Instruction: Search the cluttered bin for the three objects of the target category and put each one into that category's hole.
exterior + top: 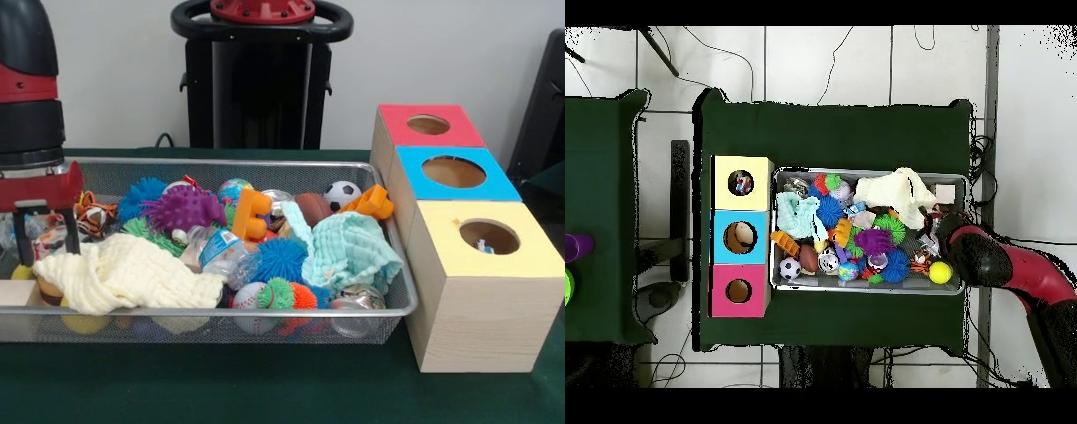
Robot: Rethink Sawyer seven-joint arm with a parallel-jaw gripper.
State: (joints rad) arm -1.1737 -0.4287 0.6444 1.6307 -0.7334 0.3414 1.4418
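The wire mesh bin (265, 312) holds a heap of toys. A cream knitted cloth (128, 274) lies at its front left, draped over the rim; it also shows in the overhead view (895, 190). A mint green cloth (353, 252) lies at the bin's right end. My gripper (44, 252) hangs open and empty over the bin's left end, just behind the cream cloth; it also shows in the overhead view (931, 222). The yellow-topped box's hole (488, 236) shows a small speckled bit inside. No dotted white cloth shows in the bin.
The blue-topped box (453, 171) and the red-topped box (428, 125) stand behind the yellow one, right of the bin. Spiky rubber balls (184, 208), orange blocks (250, 214), small sport balls and a plastic bottle fill the bin. A small wooden block (18, 291) lies at its left end.
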